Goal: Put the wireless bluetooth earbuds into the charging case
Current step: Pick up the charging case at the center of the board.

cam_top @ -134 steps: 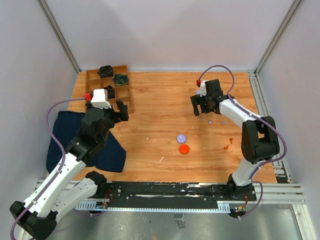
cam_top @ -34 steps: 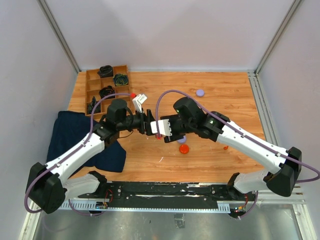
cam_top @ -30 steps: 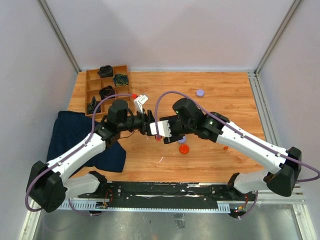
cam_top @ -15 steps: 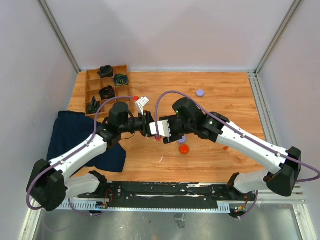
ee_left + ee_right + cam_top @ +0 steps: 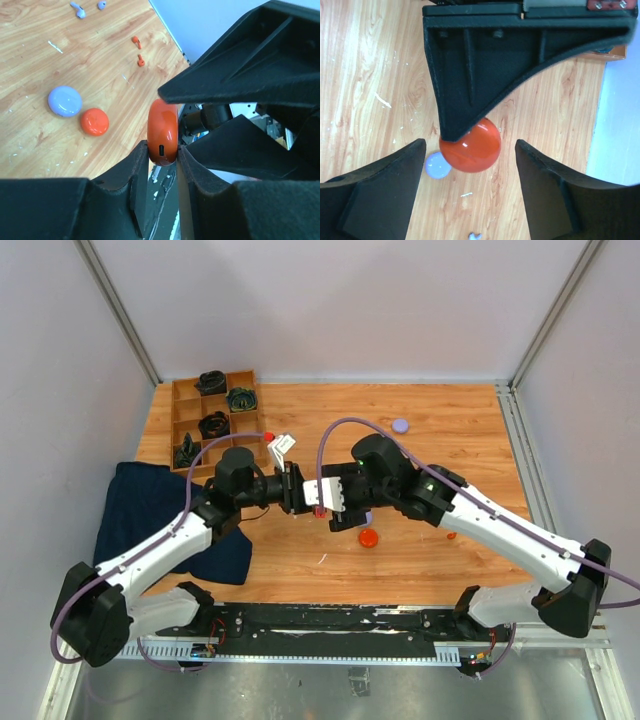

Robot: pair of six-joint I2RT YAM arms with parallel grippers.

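**Case pinched in mid-air, earbuds not yet in**

The orange earbuds [image 5: 141,61] lie loose on the table [image 5: 300,420], off to the right side and near each other but not touching. They are tiny stemmed bits, glossy and easy to flick away. The lavender earbuds [image 5: 77,9] lie further back, well apart from the orange ones. None is in a case yet.

The case [image 5: 162,130] is a smooth orange-red pebble, round from the flat side and slim edge-on, with a small port on its rim facing the left wrist camera. No gap shows at its seam, so it seems to be closed. It hangs above the table, between the two arms.

The left claw [image 5: 162,150] pinches the case across its flat faces, near the port end. The right claw [image 5: 470,142] is spread wide, one finger on each side of the case and clear of it.

The step looks like opening the case or passing it across. To do that well, the left pinch should hold firm and low. The right fingers should close squarely on the free half, since the glossy shell could squirt out of a skewed grip. Working above bare wood keeps a drop recoverable.

An orange disc [image 5: 94,121] and a lavender disc [image 5: 65,100] lie just beside each other below.
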